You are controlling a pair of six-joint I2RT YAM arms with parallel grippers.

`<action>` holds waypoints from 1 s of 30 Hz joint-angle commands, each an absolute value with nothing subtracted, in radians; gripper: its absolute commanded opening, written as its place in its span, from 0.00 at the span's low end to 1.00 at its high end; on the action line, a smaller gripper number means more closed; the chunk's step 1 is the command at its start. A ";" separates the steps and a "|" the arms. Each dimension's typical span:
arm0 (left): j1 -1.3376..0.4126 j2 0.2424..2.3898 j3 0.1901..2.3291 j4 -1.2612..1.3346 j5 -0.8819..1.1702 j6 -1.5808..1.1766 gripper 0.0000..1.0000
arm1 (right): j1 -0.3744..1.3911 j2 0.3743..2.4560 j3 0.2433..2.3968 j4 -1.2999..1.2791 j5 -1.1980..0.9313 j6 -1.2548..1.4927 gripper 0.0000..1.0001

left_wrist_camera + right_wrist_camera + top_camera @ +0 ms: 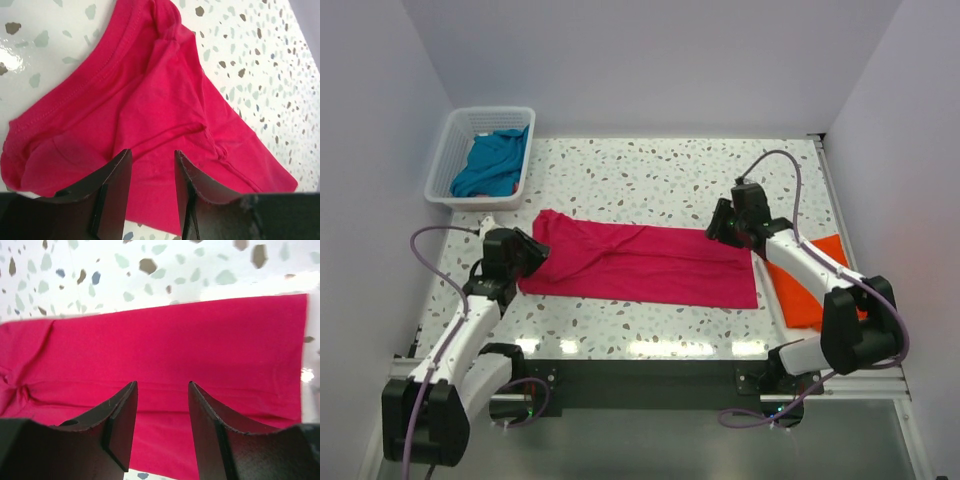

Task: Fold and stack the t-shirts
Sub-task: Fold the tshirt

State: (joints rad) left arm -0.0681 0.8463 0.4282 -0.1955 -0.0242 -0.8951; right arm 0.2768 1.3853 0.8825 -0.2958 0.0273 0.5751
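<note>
The limp pink shirt (pixel 640 265), likely best pinched at its corners, is being flanked by the left end effector (pixel 152 156) and right end effector (pixel 162 386), both open.

A table (pixel 660 165) of white terrazzo, flecked grey, brown and bluish, spreads under and ahead of both pairs of jaws. Plain pale walls (pixel 650 60) close it in far ahead and on either side. A white basket (pixel 442 158) stands in the corner, far ahead of the jaws of the left gripper (pixel 540 252). Glare (pixel 650 347) streaks the table edge behind the jaws.
</note>
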 commanded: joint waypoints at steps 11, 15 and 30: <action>-0.140 1.288 0.673 -0.055 -0.212 -0.790 0.49 | 0.616 1.572 1.093 -0.285 0.094 0.509 0.47; -0.140 1.347 0.695 -0.015 -0.216 -0.764 0.54 | 0.730 1.644 1.186 -0.281 0.126 0.494 0.47; -0.140 1.551 0.816 0.012 -0.192 -0.701 0.41 | 0.965 1.983 1.525 -0.302 0.254 0.462 0.48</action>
State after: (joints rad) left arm -0.1341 1.5394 0.7715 -0.0341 -0.1829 -0.7326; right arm 0.9554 1.9690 1.4590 -0.3119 0.1745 0.4831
